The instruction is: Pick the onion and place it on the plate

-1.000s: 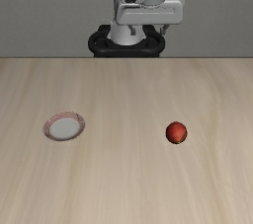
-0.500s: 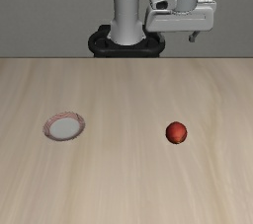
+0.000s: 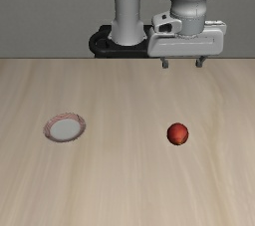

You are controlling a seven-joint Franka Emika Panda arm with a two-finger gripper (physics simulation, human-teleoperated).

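Note:
A small round red onion (image 3: 177,134) lies on the wooden table toward the exterior view's right. A small plate (image 3: 65,127) with a pinkish rim and pale centre rests on the table at the exterior view's left. My gripper (image 3: 181,63) hangs above the table, behind the onion and well above it, with its two short fingers pointing down and spread wide apart. It is open and nothing sits between the fingers.
The wooden table (image 3: 127,180) spans the whole view. The arm's black base (image 3: 125,44) stands at the table's far edge, in front of a grey wall.
The gripper has swung toward the exterior view's right and come lower, now standing behind the onion. Onion and plate have not moved.

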